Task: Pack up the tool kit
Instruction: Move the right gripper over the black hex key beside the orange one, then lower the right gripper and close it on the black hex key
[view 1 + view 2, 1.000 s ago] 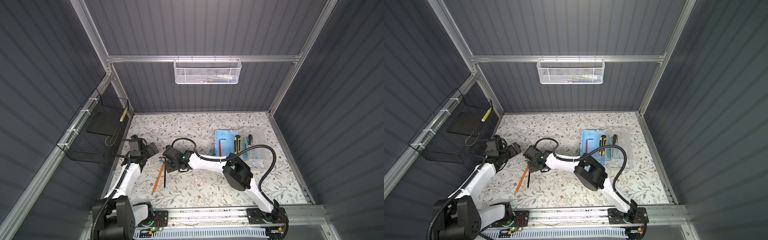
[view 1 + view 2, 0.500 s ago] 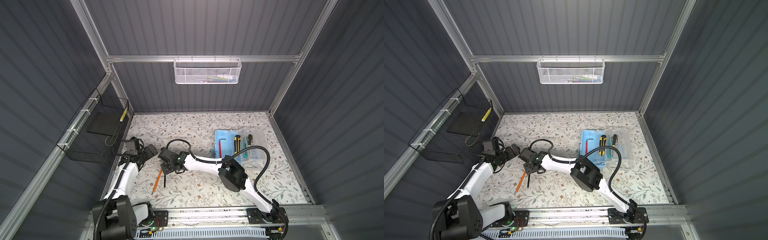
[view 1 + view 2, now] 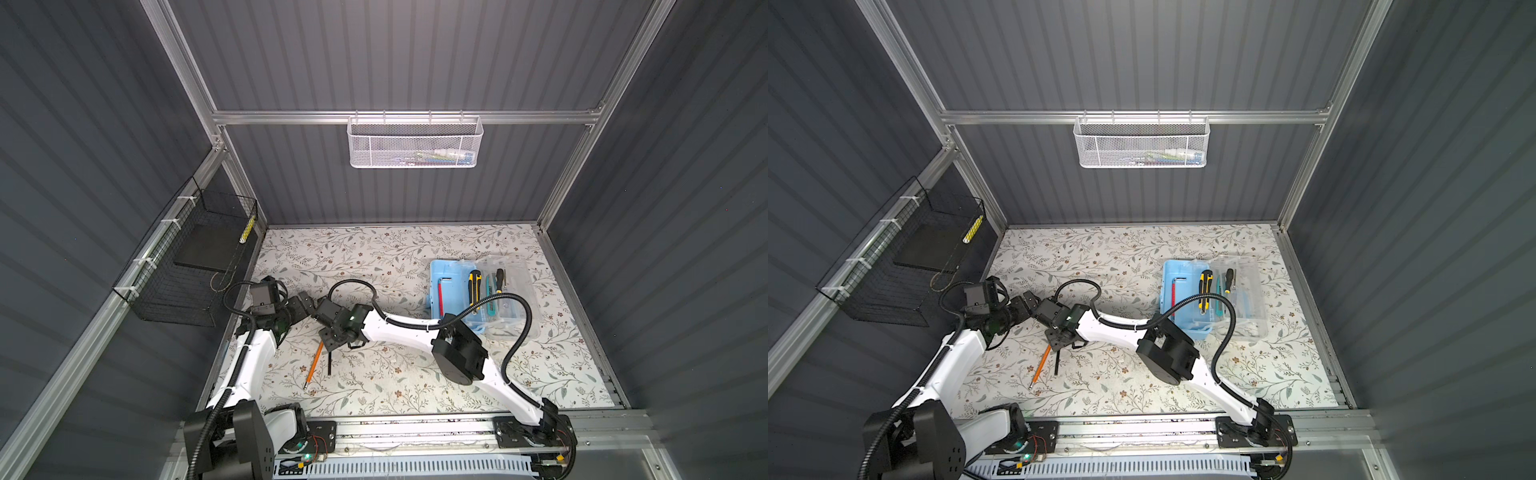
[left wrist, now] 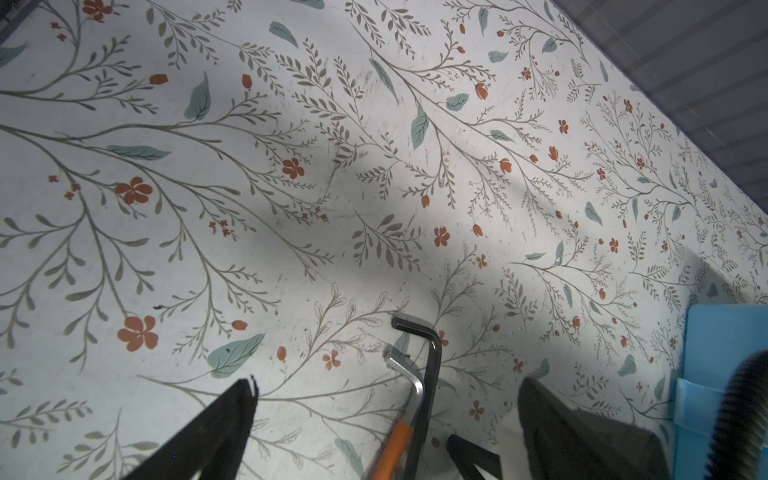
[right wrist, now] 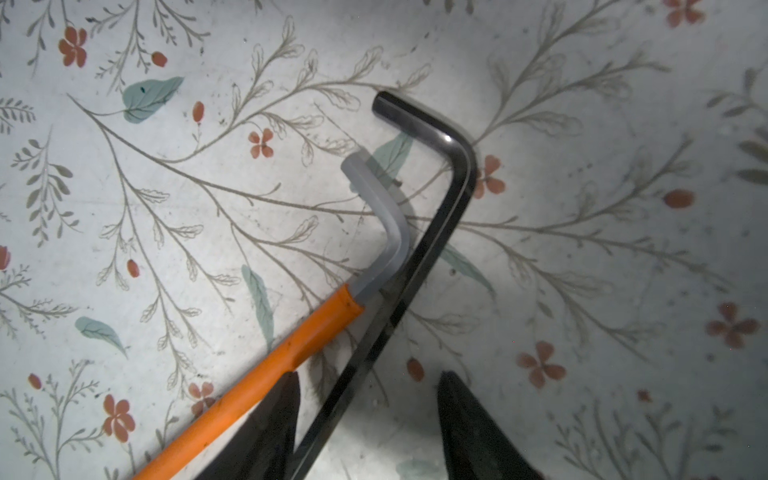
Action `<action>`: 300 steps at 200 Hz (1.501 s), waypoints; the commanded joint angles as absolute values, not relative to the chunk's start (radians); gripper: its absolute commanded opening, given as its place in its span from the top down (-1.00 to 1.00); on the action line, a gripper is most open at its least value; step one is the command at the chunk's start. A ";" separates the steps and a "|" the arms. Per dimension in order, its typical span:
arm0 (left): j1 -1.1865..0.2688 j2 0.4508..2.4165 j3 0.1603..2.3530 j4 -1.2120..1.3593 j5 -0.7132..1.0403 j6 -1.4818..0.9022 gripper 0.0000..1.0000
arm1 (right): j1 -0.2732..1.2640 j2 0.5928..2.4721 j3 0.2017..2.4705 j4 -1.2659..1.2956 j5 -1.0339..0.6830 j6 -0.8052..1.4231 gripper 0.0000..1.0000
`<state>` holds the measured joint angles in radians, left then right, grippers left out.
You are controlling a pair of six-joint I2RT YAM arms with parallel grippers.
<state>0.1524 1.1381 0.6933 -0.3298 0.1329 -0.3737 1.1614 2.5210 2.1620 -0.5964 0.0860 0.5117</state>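
The tool kit's light-blue box [image 3: 451, 305] lies open at the right, its clear lid [image 3: 517, 270] folded out beside it; a red hex key, a yellow-black knife [image 3: 473, 284] and a small screwdriver rest in it. An orange-handled hex key [image 3: 313, 365] and a black hex key [image 3: 329, 365] lie side by side at the left front. My right gripper [image 3: 330, 343] reaches across and hangs open over them; in the right wrist view the black hex key [image 5: 415, 266] runs between its fingers [image 5: 368, 376], untouched by the far finger. My left gripper [image 3: 305, 307] stands wide open just behind, holding nothing.
A white mesh basket [image 3: 415, 143] hangs on the back wall. A black wire basket [image 3: 187, 266] hangs on the left wall beside my left arm. My right arm's elbow [image 3: 457, 357] and its cable arch over the table's middle, close to the box.
My right gripper has moved slightly down over the two hex keys. The left gripper has shifted only slightly and stays open.
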 commanded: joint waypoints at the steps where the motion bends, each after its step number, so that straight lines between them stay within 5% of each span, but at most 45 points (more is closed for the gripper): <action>1: 0.173 1.135 0.691 -0.339 0.130 -0.370 -0.99 | 1.164 2.546 2.178 -0.665 0.128 0.493 -0.13; 184: 0.201 1.134 0.690 -0.344 0.075 -0.356 -0.99 | 1.143 2.602 2.220 -0.742 0.111 0.436 0.12; 300: 0.201 1.124 0.689 -0.345 0.069 -0.353 -0.99 | 1.131 2.523 2.095 -0.769 0.222 0.294 0.47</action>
<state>0.1783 1.1427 0.6933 -0.3416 0.1009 -0.3473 1.1461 2.5340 2.1860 -0.6849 0.1951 0.3656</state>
